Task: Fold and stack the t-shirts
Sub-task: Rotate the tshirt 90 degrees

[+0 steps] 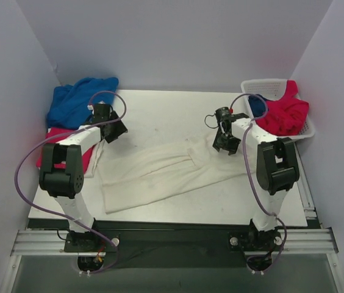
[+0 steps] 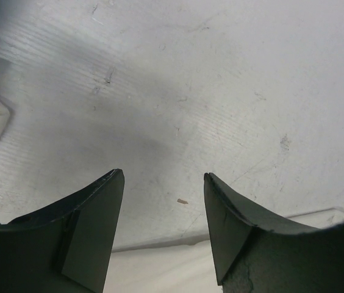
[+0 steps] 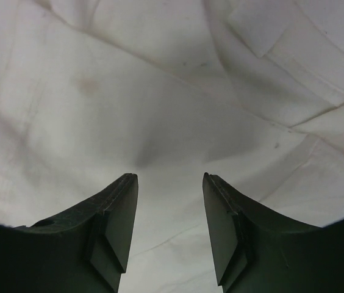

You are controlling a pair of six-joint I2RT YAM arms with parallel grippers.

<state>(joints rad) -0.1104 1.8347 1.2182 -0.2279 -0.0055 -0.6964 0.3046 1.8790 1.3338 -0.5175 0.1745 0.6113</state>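
A large cream-white t-shirt (image 1: 160, 171) lies spread and wrinkled across the middle of the table. My right gripper (image 1: 225, 145) hangs open just over its right end. In the right wrist view the cream cloth (image 3: 160, 91) fills the picture and nothing sits between the open gripper (image 3: 170, 177). My left gripper (image 1: 114, 131) is open above bare table (image 2: 221, 91) beside the shirt's far left edge. The cream hem (image 2: 160, 268) shows below the empty left gripper (image 2: 163, 177). A royal blue t-shirt (image 1: 77, 101) is bunched at the back left, and a crimson-pink one (image 1: 53, 149) lies partly under the left arm.
A white lattice basket (image 1: 260, 85) stands at the back right, holding a crumpled crimson shirt (image 1: 285, 113) and a bit of blue cloth (image 1: 257, 107). Walls close in the table at the back and on both sides.
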